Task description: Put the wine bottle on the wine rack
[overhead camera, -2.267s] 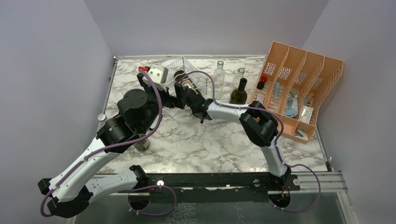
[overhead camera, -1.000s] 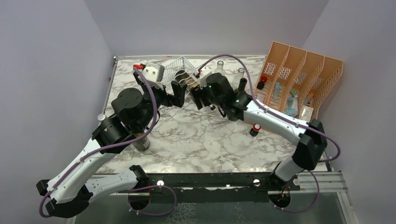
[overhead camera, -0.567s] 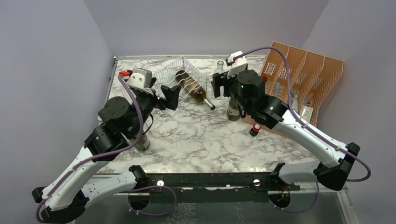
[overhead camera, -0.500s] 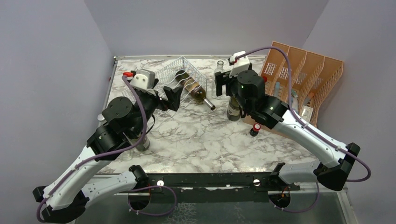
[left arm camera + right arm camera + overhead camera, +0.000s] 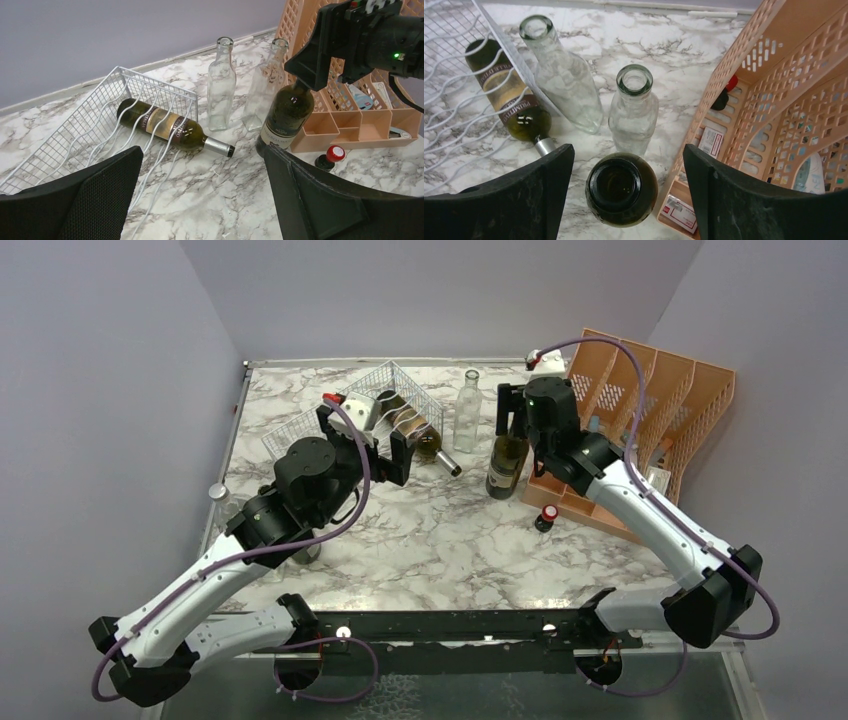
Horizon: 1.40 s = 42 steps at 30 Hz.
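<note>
Where clear bottles [image 5: 633, 107] crowd behind, R pincer [image 5: 626, 152] straddles upright wine bottle [image 5: 621, 189].

Rt gripper [image 5: 626, 150]: jaws wide apart, either side of mouth of upright dark-green bottle [image 5: 621, 187], gap showing each side. Behind: two clear bottles, one nr rack [image 5: 564, 80], one nr organizer [image 5: 633, 112], on marble counter [image 5: 664, 35]. Labelled wine bottle [image 5: 506, 95] lies in wire rack [image 5: 499, 36]. Orange slotted organizer [image 5: 774, 65] at right edge.
</note>
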Each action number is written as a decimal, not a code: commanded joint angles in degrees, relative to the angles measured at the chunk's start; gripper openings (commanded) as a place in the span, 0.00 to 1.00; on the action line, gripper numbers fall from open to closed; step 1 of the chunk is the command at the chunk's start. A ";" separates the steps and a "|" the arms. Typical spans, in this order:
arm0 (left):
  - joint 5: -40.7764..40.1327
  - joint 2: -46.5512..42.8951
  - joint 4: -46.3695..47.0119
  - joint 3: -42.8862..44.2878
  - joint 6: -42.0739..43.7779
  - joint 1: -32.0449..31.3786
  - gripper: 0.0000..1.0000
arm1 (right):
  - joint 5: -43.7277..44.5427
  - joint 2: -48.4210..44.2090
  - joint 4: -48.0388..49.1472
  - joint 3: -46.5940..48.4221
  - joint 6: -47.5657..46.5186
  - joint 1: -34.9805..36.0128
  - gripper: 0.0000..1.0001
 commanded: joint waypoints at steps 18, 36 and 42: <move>11.82 2.53 9.04 -5.06 -0.56 -0.14 0.99 | -12.17 -4.57 -4.20 -2.43 -5.56 -1.52 0.07; 42.11 12.85 39.55 -25.15 -1.55 -0.11 0.99 | -37.69 -15.59 -11.08 -3.48 -1.34 -1.54 0.01; 49.37 19.54 46.28 -27.39 -1.70 -0.13 0.99 | -48.38 -16.78 -7.91 -3.29 0.66 -1.52 0.01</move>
